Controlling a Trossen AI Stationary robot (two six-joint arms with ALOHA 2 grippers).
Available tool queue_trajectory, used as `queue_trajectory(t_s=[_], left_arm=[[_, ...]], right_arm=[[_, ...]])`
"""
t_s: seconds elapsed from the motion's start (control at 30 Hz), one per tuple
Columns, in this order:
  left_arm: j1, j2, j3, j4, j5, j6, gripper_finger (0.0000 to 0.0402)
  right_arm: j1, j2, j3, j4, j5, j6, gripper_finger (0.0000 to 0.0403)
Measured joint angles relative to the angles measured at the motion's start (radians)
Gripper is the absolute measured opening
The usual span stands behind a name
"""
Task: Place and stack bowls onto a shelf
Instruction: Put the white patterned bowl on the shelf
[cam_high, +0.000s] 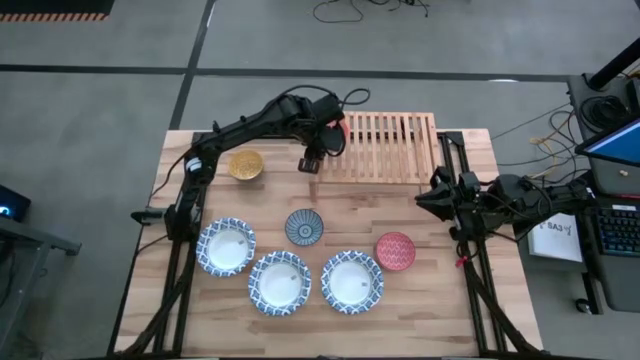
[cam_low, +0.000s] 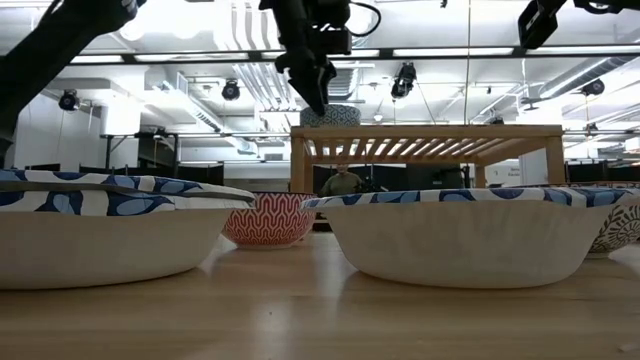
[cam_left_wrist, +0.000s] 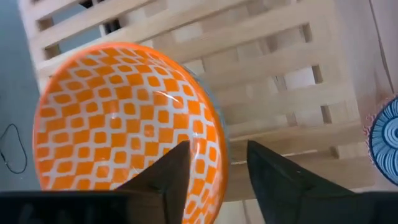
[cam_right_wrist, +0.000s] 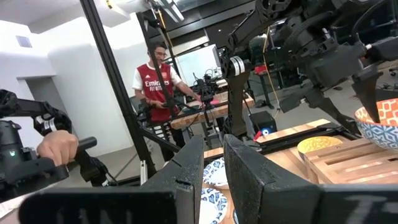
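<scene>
- The left gripper (cam_high: 312, 163) is at the left end of the shelf (cam_high: 385, 150), at its near edge.
- Seen from its own wrist camera, its two dark fingers (cam_left_wrist: 168, 174) open around the rim of the orange bowl (cam_left_wrist: 124, 124), one finger inside and one outside.
- The orange bowl has a white checked pattern inside and sits over the wooden slats of the shelf (cam_left_wrist: 273, 68).
- From table height, the left gripper (cam_low: 318, 85) comes down onto a bowl with a blue and white outside (cam_low: 332, 116) that rests on top of the shelf (cam_low: 425, 135).
- The right gripper (cam_high: 425, 197) waits near the right side of the table (cam_high: 430, 300), just below the right end of the shelf. Its fingers (cam_right_wrist: 249, 168) are a little apart and hold nothing.
- The yellow bowl (cam_high: 246, 165) sits on the table, left of the shelf.
- The dark blue patterned bowl (cam_high: 304, 227) sits in the middle of the table.
- The red bowl (cam_high: 395, 250) sits to the right of it, near the right arm.
- Three big blue-and-white bowls are in a row along the front of the table: the left big bowl (cam_high: 226, 246), the middle big bowl (cam_high: 279, 281) and the right big bowl (cam_high: 351, 281). The left and middle ones look like they touch.
- In the right wrist view, a person in a red shirt (cam_right_wrist: 158, 87) stands in the room behind the table.
</scene>
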Motion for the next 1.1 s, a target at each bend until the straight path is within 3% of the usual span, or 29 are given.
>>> queue_trajectory(t_s=[0.3, 0.5, 0.77, 0.93, 1.1], left_arm=[[-0.007, -0.044, 0.053, 0.036, 0.008, -0.036, 0.0189], [-0.018, -0.111, 0.05, -0.031, 0.056, -0.273, 0.0179], [-0.075, -0.269, 0.007, -0.043, 0.06, -0.434, 0.0153], [-0.145, -0.423, -0.154, 0.089, 0.063, -0.483, 0.0151], [-0.214, -0.626, -0.501, 0.333, 0.061, -0.538, 0.0151]], right_arm=[[0.0, 0.0, 0.0, -0.007, 0.0, 0.0, 0.0054], [0.0, 0.0, 0.0, -0.012, 0.0, -0.018, 0.0054], [0.0, 0.0, 0.0, -0.013, 0.001, -0.027, 0.0054], [0.0, 0.002, 0.0, -0.013, 0.002, -0.05, 0.0054], [0.0, 0.012, 0.0, -0.012, 0.002, -0.053, 0.0054]])
